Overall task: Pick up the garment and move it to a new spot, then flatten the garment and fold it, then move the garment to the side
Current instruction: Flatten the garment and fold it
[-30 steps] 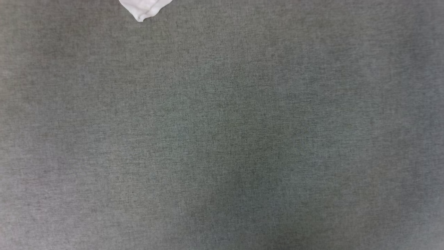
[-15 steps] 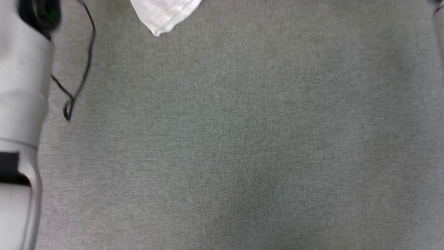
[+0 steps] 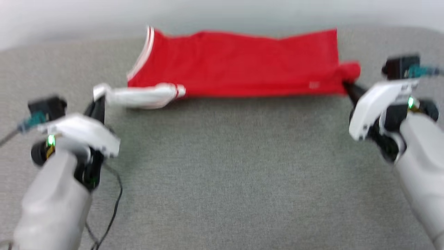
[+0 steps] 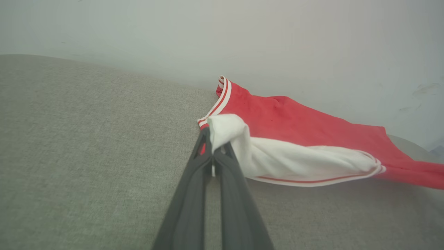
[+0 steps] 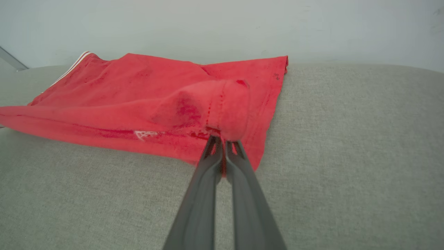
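The garment (image 3: 236, 62), a red jersey with white sleeves and striped trim, lies folded into a long band across the far part of the grey surface. My left gripper (image 3: 100, 95) is shut on a bunched white sleeve (image 4: 229, 130) at the band's left end. At the right end, my right gripper (image 3: 347, 85) is shut on a red corner of the garment (image 5: 229, 107). Red fabric spreads to the left of my right gripper's fingers (image 5: 239, 166) in the right wrist view. Its numerals are hidden.
A grey fabric surface (image 3: 229, 166) stretches toward me from the garment. A pale wall (image 3: 222, 12) rises just behind the garment's far edge. A thin black cable (image 3: 114, 205) hangs by my left forearm.
The head camera has tilted up, so the whole garment and both grippers now show where before there was bare grey fabric and a white sleeve tip.
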